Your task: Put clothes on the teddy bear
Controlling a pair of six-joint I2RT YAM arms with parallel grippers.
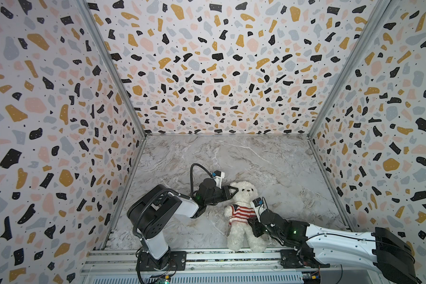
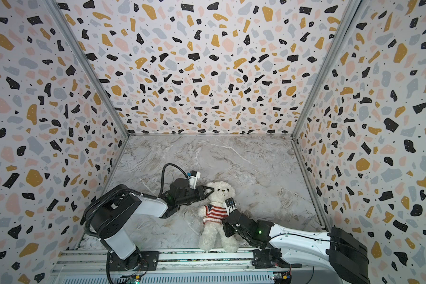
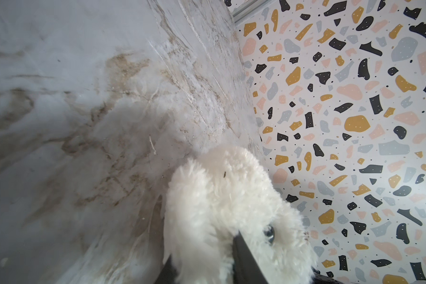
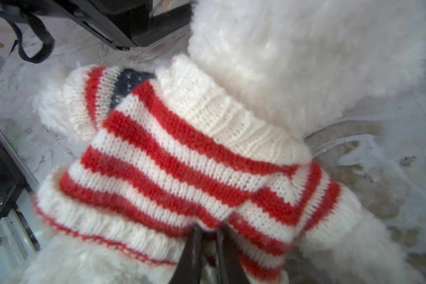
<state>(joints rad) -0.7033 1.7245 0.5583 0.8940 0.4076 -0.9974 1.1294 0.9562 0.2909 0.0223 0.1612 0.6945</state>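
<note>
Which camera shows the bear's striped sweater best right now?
Right wrist view: the striped sweater fills the frame, collar and hem clear. Both top views show it small on the teddy bear. Left wrist shows no sweater.

Paired overhead views of whole table (image 1: 256, 159); wrist cameras close on teddy bear (image 3: 219, 196)

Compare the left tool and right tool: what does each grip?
The left tool pinches fur at the head of the fluffy white plush teddy bear; the right tool pinches the red-and-white striped knit top near its hem. The left tool reaches in at the head, the right tool at the hip. Neither is fully shut.
</note>
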